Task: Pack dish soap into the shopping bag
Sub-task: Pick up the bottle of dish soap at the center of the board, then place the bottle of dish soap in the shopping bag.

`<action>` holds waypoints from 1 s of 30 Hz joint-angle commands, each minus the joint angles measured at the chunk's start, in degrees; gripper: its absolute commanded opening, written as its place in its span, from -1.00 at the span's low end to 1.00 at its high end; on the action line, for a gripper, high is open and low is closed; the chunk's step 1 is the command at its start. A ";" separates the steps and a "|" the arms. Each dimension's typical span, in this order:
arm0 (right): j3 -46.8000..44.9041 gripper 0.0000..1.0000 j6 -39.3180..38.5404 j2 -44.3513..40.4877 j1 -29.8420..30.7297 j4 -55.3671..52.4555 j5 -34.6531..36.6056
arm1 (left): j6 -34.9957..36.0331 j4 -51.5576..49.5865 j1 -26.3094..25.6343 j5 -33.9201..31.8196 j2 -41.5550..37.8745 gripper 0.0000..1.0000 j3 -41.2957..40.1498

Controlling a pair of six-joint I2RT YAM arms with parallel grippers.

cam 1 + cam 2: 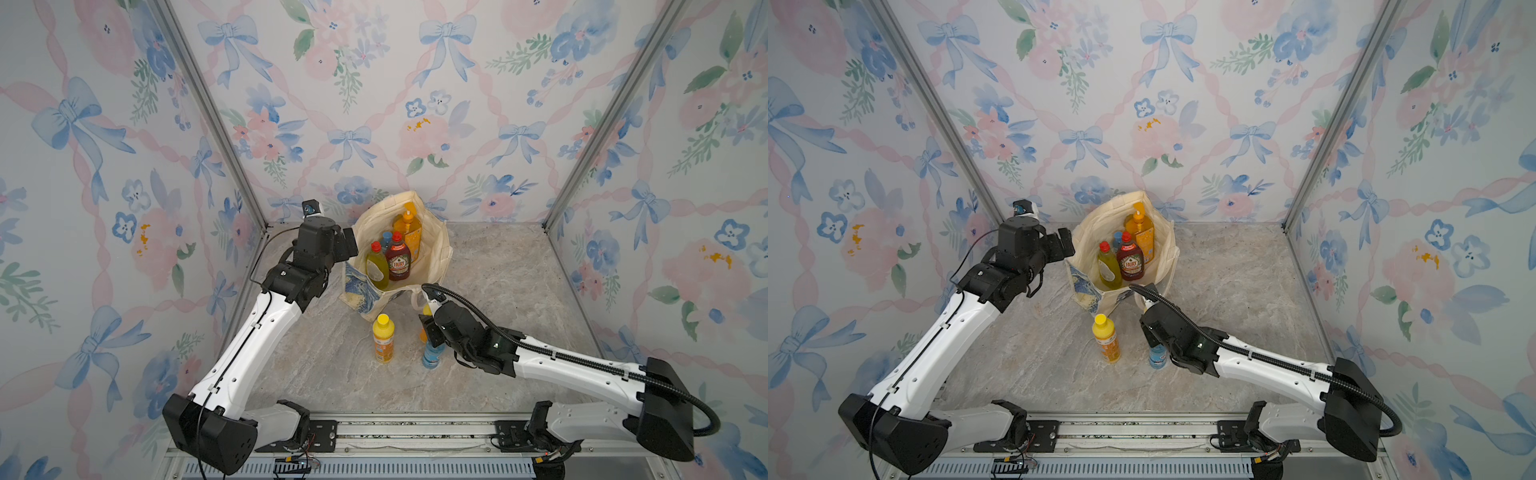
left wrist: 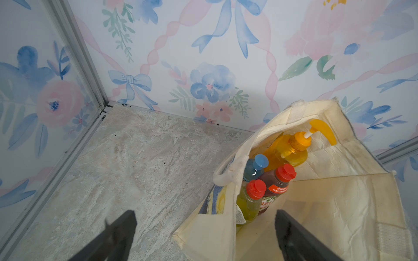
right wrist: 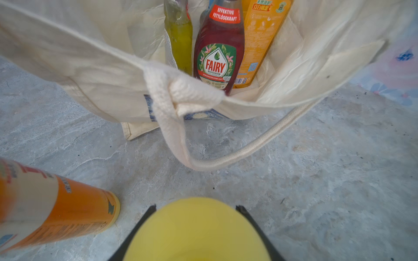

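Note:
The shopping bag (image 1: 436,249) (image 1: 1163,257) stands open at the back. It holds a big orange pump bottle (image 1: 409,232), a dark-red bottle (image 1: 397,257), a yellow-green one (image 1: 377,268) and a small blue one (image 1: 386,237). In front of it stand an orange yellow-capped bottle (image 1: 382,338) (image 3: 56,214) and a blue bottle (image 1: 431,357). My right gripper (image 3: 196,206) is shut on the yellow cap (image 3: 196,230) of a second orange bottle (image 1: 423,332), mostly hidden under the arm. My left gripper (image 2: 204,214) is open, hovering just left of the bag.
A loose strap handle (image 3: 226,158) of the bag hangs onto the marble tabletop (image 1: 498,270) just ahead of the held bottle. Floral walls close the back and both sides. The blue bottle stands right beside my right wrist.

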 commanded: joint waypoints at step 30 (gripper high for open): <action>52.62 -1.00 -16.55 3.99 -16.46 -13.60 -8.13 | 1.41 0.36 0.53 0.78 1.67 0.96 0.65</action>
